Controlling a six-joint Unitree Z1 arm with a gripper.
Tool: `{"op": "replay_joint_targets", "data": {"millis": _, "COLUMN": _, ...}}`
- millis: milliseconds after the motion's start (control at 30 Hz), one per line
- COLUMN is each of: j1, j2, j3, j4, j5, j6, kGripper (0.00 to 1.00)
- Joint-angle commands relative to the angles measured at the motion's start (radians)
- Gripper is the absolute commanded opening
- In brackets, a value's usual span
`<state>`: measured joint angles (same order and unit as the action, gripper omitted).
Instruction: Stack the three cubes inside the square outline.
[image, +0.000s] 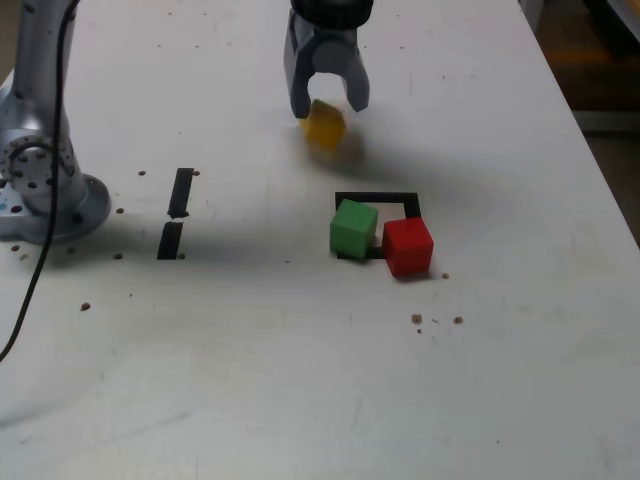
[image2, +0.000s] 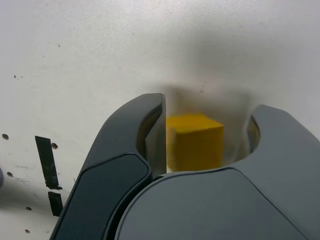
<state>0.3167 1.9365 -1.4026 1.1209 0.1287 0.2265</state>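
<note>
We see the yellow cube (image: 324, 124) between the jaws of the gripper (image: 328, 104), toward the far side of the table (image: 500, 380). In the wrist view the yellow cube (image2: 196, 142) sits between the two dark jaws, close to one and with a visible gap to the other, so the gripper (image2: 205, 135) stands partly parted around it; we cannot tell whether the cube is gripped or resting on the table, as it looks blurred in the exterior view. Nearer to us lies the square outline (image: 376, 199) of black tape. The green cube (image: 353, 228) sits over the outline's near left corner in the exterior view, partly inside it. The red cube (image: 408, 246) stands just beside the green one, at the outline's near right corner, and mostly outside it. Well apart, on the exterior view's left, we see two short black tape strips (image: 176, 215) and, beyond them, the arm's silver base (image: 40, 175) with a black cable (image: 30, 285).
</note>
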Motion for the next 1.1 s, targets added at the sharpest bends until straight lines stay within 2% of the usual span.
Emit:
{"op": "replay_joint_targets", "data": {"millis": 0, "j1": 0.001, "j2": -0.019, "j3": 0.005, "j4": -0.016, "j5": -0.009, "j6": 0.002, "kGripper": 0.86}}
{"op": "replay_joint_targets", "data": {"millis": 300, "j1": -0.001, "j2": -0.070, "j3": 0.043, "j4": -0.072, "j5": -0.020, "j6": 0.002, "kGripper": 0.94}}
{"op": "replay_joint_targets", "data": {"millis": 500, "j1": -0.022, "j2": -0.130, "j3": 0.046, "j4": -0.052, "j5": -0.030, "j6": -0.020, "kGripper": 0.95}}
{"op": "replay_joint_targets", "data": {"millis": 1067, "j1": -0.292, "j2": -0.209, "j3": 0.030, "j4": 0.036, "j5": -0.037, "j6": -0.358, "kGripper": 0.95}}
